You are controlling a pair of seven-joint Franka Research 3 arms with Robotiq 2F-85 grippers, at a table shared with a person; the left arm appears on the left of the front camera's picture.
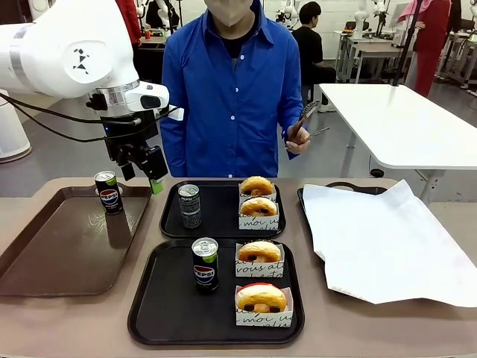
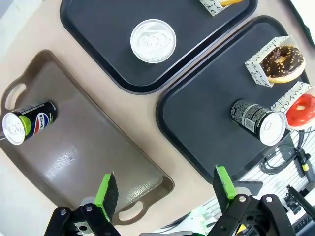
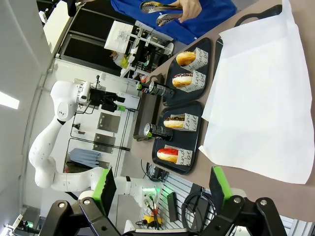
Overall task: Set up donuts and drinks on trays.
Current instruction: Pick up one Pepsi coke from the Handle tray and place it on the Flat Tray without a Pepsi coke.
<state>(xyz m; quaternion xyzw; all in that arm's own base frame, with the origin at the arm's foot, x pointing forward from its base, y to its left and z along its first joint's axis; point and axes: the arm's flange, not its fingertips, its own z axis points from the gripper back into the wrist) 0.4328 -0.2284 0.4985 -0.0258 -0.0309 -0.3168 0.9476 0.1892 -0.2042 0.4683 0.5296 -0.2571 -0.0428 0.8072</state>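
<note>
A: Trays first. Near black tray (image 1: 149, 313) holds a Pepsi can (image 1: 205, 263) and two boxed donuts, chocolate one (image 1: 259, 252) and red-glazed one (image 1: 261, 297). Far black tray (image 1: 173, 216) holds the grey-patterned can (image 1: 190, 206) plus two more boxed donuts (image 1: 258, 196). Looks close to done to me.

B: What's left for you?

A: One spare Pepsi can (image 1: 109, 192) stands on the brown tray (image 1: 59, 253), not on a black tray. Whether it needs moving, you decide; I'd guess it is surplus or the last item.

B: Jaws?

A: Your left gripper (image 1: 145, 170) is spread wide, nothing between its pads. It hangs above the brown tray's near right corner, spare can at the far end, well away from the jaws. Right gripper (image 3: 160, 189) is also spread, empty, well away from both black trays, off to the side of the white paper (image 3: 256, 98).

B: Writing?

A: "PEPSI" with round logo on both cans. Boxes carry script lettering, partly readable, something like "moi" and "vous". Person's hand (image 1: 298, 140) holds tongs (image 1: 307, 115), away from the jaws.
</note>
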